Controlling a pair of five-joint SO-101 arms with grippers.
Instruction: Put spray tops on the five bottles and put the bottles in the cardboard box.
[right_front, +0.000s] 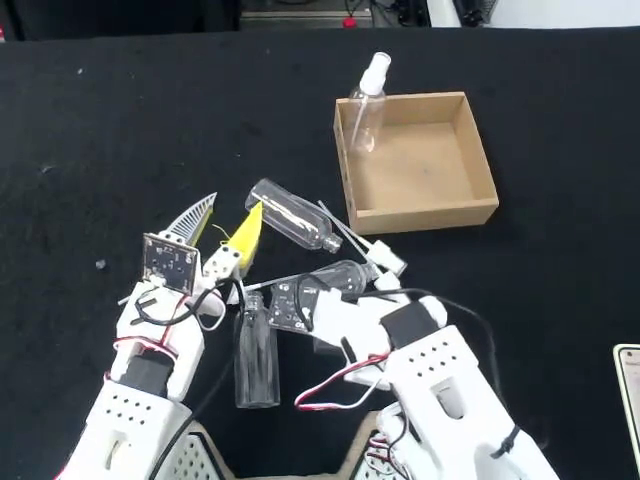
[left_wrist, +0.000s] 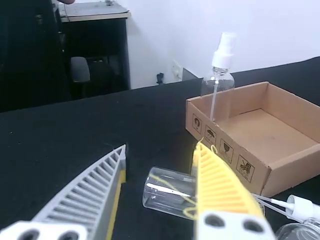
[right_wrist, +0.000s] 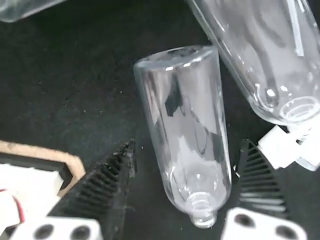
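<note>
A cardboard box (right_front: 420, 165) lies at the right of the black table. One clear bottle with a white spray top (right_front: 367, 105) stands in its far left corner. My left gripper (right_front: 235, 202) is open, its grey and yellow fingers with nothing between them; a capless bottle (left_wrist: 167, 195) lies on the table beyond the yellow finger. My right gripper (right_wrist: 189, 147) is open, its black fingers straddling another capless bottle (right_wrist: 192, 130) lying with its neck toward the camera. A third lying bottle (right_wrist: 260, 55) has a loose spray top (right_wrist: 285, 147) by its mouth.
One more capless bottle (right_front: 256, 350) lies between the two arms near the front edge. Loose spray tops (right_front: 385, 258) with long tubes rest in front of the box's near left corner. A white object (right_front: 628, 370) sits at the right edge.
</note>
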